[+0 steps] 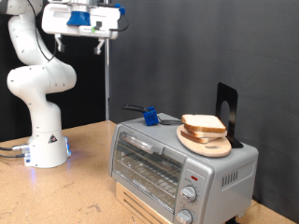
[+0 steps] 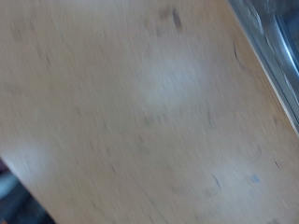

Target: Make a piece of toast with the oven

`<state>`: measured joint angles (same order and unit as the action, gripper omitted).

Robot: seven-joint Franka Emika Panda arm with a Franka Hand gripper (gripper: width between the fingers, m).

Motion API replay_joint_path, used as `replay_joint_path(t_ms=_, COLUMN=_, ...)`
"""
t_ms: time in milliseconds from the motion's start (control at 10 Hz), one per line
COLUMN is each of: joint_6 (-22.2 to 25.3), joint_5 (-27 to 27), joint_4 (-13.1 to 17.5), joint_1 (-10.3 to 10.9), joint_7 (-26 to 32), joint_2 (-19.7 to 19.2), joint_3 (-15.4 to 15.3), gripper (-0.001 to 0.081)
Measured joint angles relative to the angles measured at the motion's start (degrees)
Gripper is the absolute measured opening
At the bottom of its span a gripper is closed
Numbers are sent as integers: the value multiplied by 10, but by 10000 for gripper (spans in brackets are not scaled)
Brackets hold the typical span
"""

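The silver toaster oven [image 1: 149, 161] stands on the wooden table at the exterior view's lower right, with its glass door shut. On its top lies a round wooden plate [image 1: 220, 149] with two bread slices. The upper slice is plain white bread; the other slice [image 1: 200, 133] lies under it. My gripper [image 1: 82, 21] is high up at the exterior view's top left, far from the oven and the bread, and nothing shows between its fingers. The blurred wrist view shows only the bare wooden table [image 2: 131, 112] and a metallic edge [image 2: 276, 42]; no fingers show there.
A blue object with a black handle [image 1: 148, 116] lies on the oven top, to the left of the plate. A black upright stand [image 1: 227, 105] is behind the plate. The robot's white base [image 1: 45, 145] stands on the table at the left. A black curtain forms the background.
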<state>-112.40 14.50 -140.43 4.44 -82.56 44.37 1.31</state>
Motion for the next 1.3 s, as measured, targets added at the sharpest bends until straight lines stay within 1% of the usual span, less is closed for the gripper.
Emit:
replay_joint_path(t_ms=100, joint_6=-55, joint_5=20, joint_4=-12, joint_1=0, joint_7=19, joint_2=-12, joint_3=1, gripper=808)
replay_joint_path(t_ms=200, joint_6=-36, joint_5=11, joint_4=-9, joint_1=0, joint_7=11, joint_2=-10, joint_3=1, gripper=808)
replay_joint_path(t_ms=300, joint_6=-33, joint_5=-31, joint_4=-9, joint_1=13, joint_7=54, joint_2=-8, joint_3=14, gripper=808)
replay_joint_path(t_ms=500, joint_6=-41, joint_5=-93, joint_4=-9, joint_1=68, joint_7=186, joint_2=-5, joint_3=65, gripper=808)
replay_joint_path(t_ms=600, joint_6=-63, joint_5=-119, joint_4=-11, joint_1=99, joint_7=251, joint_2=-9, joint_3=89, gripper=808)
replay_joint_path(t_ms=700, joint_6=-79, joint_5=-130, joint_4=-12, joint_1=129, joint_7=295, joint_2=-17, joint_3=113, gripper=808)
replay_joint_path(t_ms=800, joint_6=-77, joint_5=-126, joint_4=-12, joint_1=123, joint_7=274, joint_2=-16, joint_3=108, gripper=808)
replay_joint_path(t_ms=900, joint_6=-73, joint_5=-143, joint_4=-13, joint_1=125, joint_7=284, joint_2=-14, joint_3=111, gripper=808)
replay_joint_path(t_ms=1100, joint_6=-45, joint_5=-195, joint_4=-12, joint_1=141, joint_7=323, joint_2=-13, joint_3=146, gripper=808)
replay_joint_path(t_ms=1200, joint_6=-25, joint_5=-212, joint_4=-10, joint_1=144, joint_7=329, joint_2=-24, joint_3=164, gripper=808)
replay_joint_path(t_ms=1300, joint_6=-10, joint_5=-225, joint_4=-5, joint_1=148, joint_7=339, joint_2=-45, joint_3=181, gripper=808)
